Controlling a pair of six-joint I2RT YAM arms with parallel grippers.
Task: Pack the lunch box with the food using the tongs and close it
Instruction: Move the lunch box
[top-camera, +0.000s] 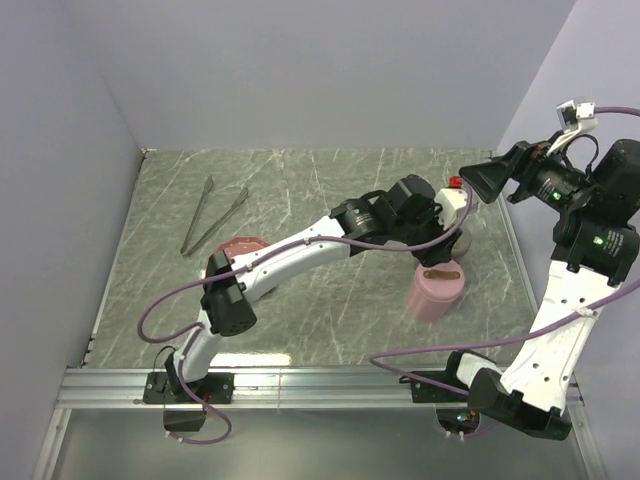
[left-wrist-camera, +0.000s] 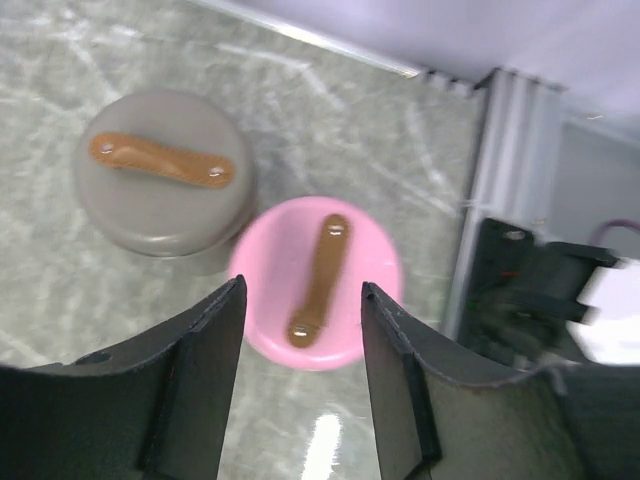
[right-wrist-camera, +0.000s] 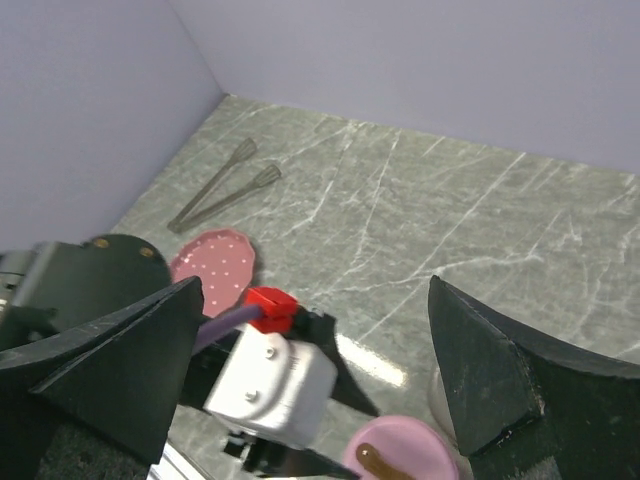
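This is a robotics lab test cell rather than a lived-in room: plain pale lavender walls (top-camera: 300, 70) box in a grey marble-patterned worktop (top-camera: 330, 190) on three sides. Two white-and-black robot arms, the left arm (top-camera: 290, 250) and the right arm (top-camera: 560, 320), are bolted to an aluminium rail (top-camera: 320, 385) at its near edge, trailing loose purple cables (top-camera: 440, 349). Only a few staged props lie on it, such as metal tongs (top-camera: 215, 222) and a pink dotted plate (right-wrist-camera: 215, 268).
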